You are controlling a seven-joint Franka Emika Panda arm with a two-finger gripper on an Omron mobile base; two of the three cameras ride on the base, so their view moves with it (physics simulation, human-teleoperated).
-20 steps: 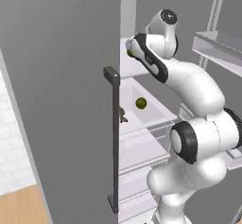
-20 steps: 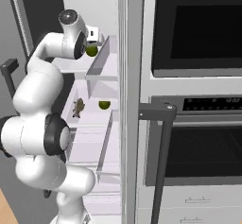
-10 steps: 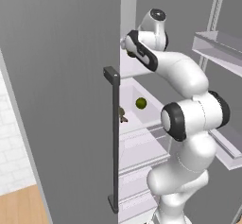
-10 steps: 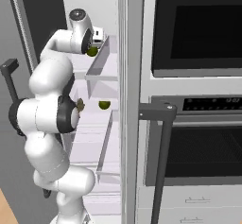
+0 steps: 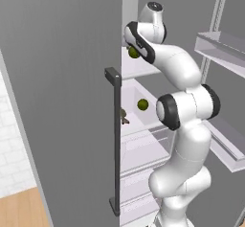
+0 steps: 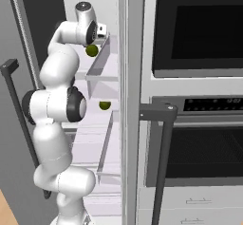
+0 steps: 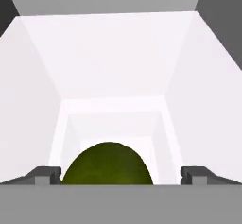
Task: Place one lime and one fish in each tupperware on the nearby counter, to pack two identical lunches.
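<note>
fridge (image 5: 62, 101): door open, white shelves inside | arm: reaching into upper shelf | gripper (image 7: 120, 175): jaws spread wide, lime (image 7: 108, 164) between the fingertips, ungripped | second lime (image 5: 142, 105): lower shelf | fish (image 5: 123, 115): same shelf, at door edge

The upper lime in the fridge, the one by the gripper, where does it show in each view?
Left base view: upper lime upper centre, beside the wrist.
Right base view: upper left, under the hand.
Hand view: bottom centre, between the open fingertips.
Shared landmark: lower lime, one shelf down.
</note>
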